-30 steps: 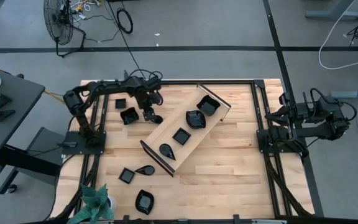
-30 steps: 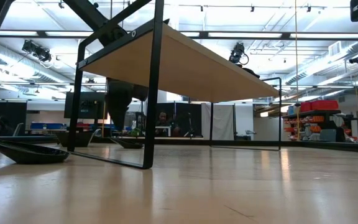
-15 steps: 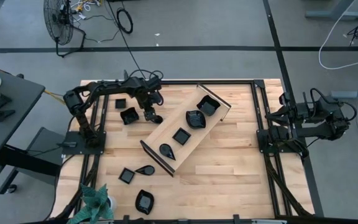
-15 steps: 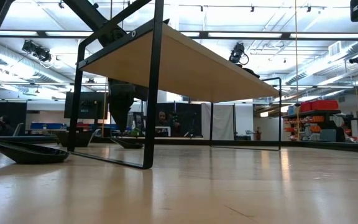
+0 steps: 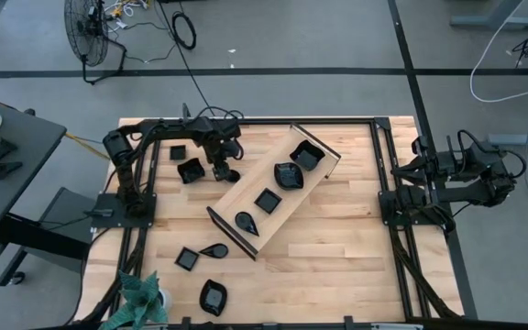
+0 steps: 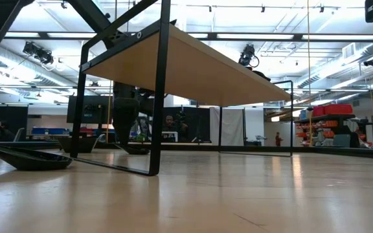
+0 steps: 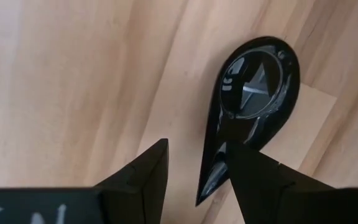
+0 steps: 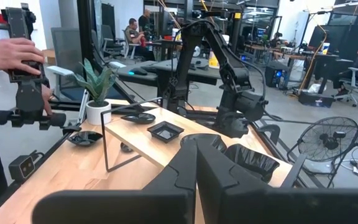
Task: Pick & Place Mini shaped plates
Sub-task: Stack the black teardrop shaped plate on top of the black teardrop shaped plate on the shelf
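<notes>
From above, four plates already sit on the tray (image 5: 273, 192): a wavy one (image 5: 306, 157) at the far end, then a leaf plate (image 5: 287, 174), a square one (image 5: 266, 200) and a teardrop (image 5: 246, 221). Six more are off it on the table (image 5: 337, 247), I reckon: two behind my left gripper (image 5: 227, 173), one under it, three near the plant (image 5: 138, 298). So approx. half done.

At table level, I only make out the tray's underside (image 6: 193, 71), a few dishes and my left gripper; nothing clear re: progress.

Left wrist cam: my fingers (image 7: 142, 177) stand apart astride the pointed tip of a teardrop plate (image 7: 250, 99) lying flat on wood, not lifted yet.

Right wrist cam: my right gripper (image 8: 196, 163) is shut, empty, parked at the table's side, looking across at the tray w/ plates.
</notes>
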Available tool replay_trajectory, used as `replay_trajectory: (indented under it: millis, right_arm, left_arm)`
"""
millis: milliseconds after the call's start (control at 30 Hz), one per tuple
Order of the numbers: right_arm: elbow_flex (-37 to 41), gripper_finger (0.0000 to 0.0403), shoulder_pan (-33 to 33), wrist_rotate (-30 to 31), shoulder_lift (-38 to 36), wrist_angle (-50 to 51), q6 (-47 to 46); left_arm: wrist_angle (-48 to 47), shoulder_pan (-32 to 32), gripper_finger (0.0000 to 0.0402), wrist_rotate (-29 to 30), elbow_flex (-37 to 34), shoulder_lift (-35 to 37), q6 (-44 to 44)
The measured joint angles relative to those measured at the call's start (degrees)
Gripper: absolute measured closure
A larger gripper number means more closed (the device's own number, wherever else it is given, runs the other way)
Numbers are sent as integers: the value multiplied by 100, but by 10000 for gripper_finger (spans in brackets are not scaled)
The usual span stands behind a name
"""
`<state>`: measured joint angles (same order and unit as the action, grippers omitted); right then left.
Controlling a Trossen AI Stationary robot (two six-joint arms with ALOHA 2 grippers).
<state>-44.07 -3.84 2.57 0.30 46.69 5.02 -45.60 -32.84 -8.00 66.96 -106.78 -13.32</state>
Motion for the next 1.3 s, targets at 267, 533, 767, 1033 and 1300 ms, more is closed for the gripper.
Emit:
replay_trajectory:
  millis: [267, 533, 767, 1033, 1300]
  right_arm:
    - [-2, 392, -1, 0, 0, 1, 0]
    - [-2, 392, 0, 0, 0, -1, 0]
    - [-1, 392, -1, 0, 0, 0, 1]
    - [-1, 392, 0, 0, 0, 1, 0]
    - [-2, 392, 0, 0, 0, -1, 1]
  left_arm:
    - [-61, 6, 248, -100, 0, -22, -132]
    - [-74, 6, 301, -125, 0, -20, -131]
    - [-71, 8, 348, -125, 0, -18, -127]
    - [-73, 8, 389, -128, 0, -15, -85]
    - [-86, 7, 398, -132, 0, -12, -84]
